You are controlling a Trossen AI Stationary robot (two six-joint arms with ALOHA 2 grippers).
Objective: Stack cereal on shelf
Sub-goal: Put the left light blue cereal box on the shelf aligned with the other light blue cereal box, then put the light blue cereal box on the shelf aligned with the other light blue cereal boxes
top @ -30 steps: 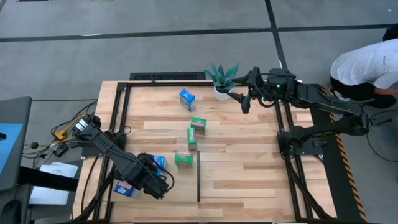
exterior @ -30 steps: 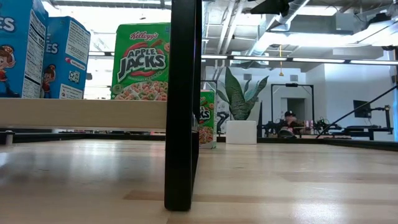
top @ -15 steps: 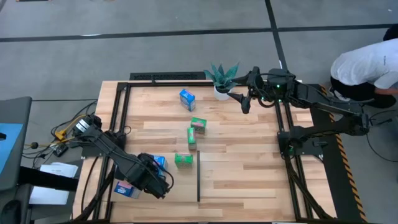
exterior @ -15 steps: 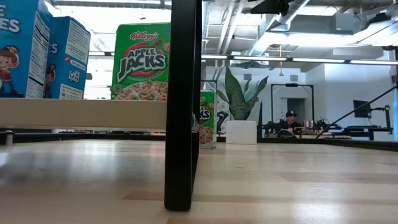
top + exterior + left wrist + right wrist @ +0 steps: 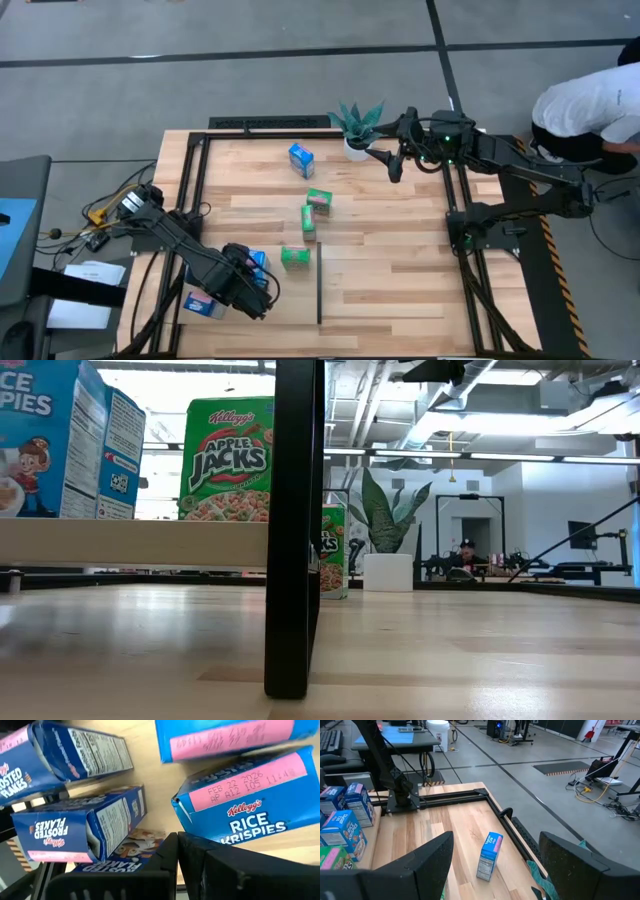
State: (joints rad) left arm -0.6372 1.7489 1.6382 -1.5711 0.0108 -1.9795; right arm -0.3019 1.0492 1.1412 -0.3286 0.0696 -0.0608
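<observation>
Left fingers (image 5: 176, 851) closed, holding nothing, nosed against the blue cereal boxes (image 5: 240, 800) clustered at the table's (image 5: 400, 280) near-left corner. Right fingers (image 5: 492, 865) spread open, empty, raised beside the potted plant (image 5: 357, 125). Two green boxes (image 5: 318, 200) stand mid-table, a third on the shelf board, and one blue box (image 5: 301, 159) near the far edge.

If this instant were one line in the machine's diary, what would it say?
left gripper: shut, among blue cardboard cereal boxes, near left corner | right gripper: open, empty, by potted green plant | three green cereal boxes: two mid-table, one on the shelf board
</observation>
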